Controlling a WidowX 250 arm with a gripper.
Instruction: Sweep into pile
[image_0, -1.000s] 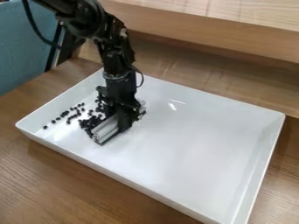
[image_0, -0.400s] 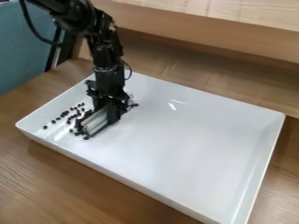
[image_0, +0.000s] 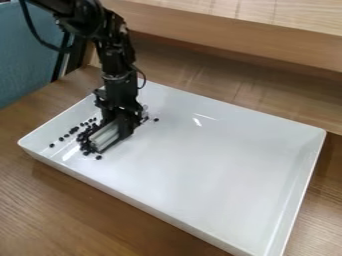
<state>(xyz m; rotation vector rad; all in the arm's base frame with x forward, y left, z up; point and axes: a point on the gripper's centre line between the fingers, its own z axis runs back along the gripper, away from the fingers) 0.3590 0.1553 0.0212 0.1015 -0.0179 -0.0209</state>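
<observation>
Camera view: black arm (image_0: 111, 45) comes in from the frame's 11 o'clock, tool (image_0: 123, 121) pointing down over the 10 o'clock part of the white tray (image_0: 207, 165). Tool clenched, grasping a pale ribbed bar (image_0: 105, 136). Bar low in tray, slanted, one end toward 7 o'clock, other toward 1 o'clock, partly hidden behind the tool.

Small black beads (image_0: 85, 140) are inside the tray; densest bunch along the bar's 9 o'clock side, right beside it. Looser, broken line of beads trails out from the bunch, far end toward the tray's 9 o'clock corner. One stray bead (image_0: 99, 157) near the bar's lower end, at its 6 o'clock; another (image_0: 156, 119) apart from the tool, at its 3 o'clock.

Tray sits on a brown wood counter (image_0: 80, 210). Wooden ledge (image_0: 234, 30) behind it, from 12 to 3 o'clock. Blue panel (image_0: 27, 60) at 10 o'clock, black cable (image_0: 33, 30) curving in front.
</observation>
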